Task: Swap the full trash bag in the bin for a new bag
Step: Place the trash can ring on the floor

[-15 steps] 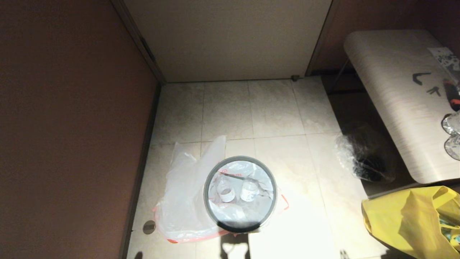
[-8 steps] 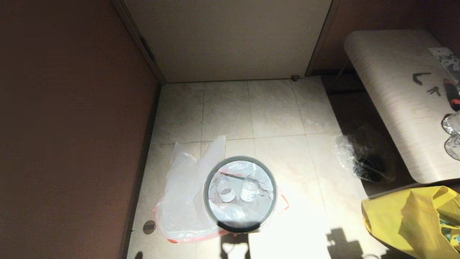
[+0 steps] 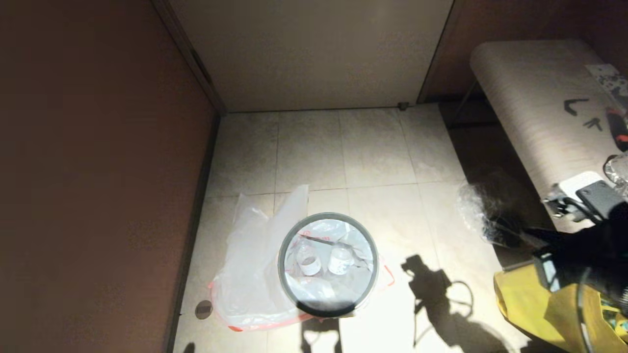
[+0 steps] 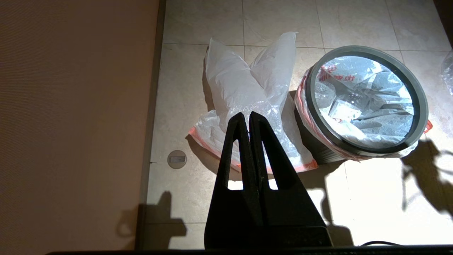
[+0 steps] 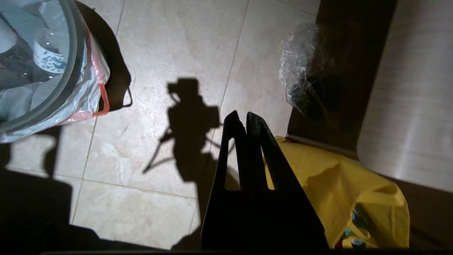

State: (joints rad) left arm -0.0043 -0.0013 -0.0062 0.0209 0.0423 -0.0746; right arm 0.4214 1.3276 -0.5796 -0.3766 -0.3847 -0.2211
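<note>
The bin (image 3: 280, 267) stands on the tiled floor, a small round wastebasket with a grey hoop rim (image 4: 421, 113). Inside it sits the full trash bag (image 3: 324, 289), translucent white, with two small labelled bottles showing through; its pink-red hem hangs over the bin's side (image 5: 85, 95). The new bag (image 3: 250, 274) lies limp and wrinkled on the floor against the bin's left side. My left gripper (image 4: 246, 115) is held high and back from the new bag (image 4: 247, 88), pointing toward it, shut and empty. My right gripper (image 5: 244, 115) is shut and empty too, held right of the bin over the floor by the yellow bag.
A big yellow bag (image 3: 520, 294) sits at the lower right, with a crinkly clear bag (image 3: 483, 215) of dark contents beside it under a pale table (image 3: 530, 98). A reddish wall (image 3: 98, 171) closes the left side. A round floor drain (image 3: 203, 309) lies by that wall.
My right arm has come into the head view from the lower right. Its shadow on the floor has grown and shifted toward the bin. The bin and both bags have not moved.
</note>
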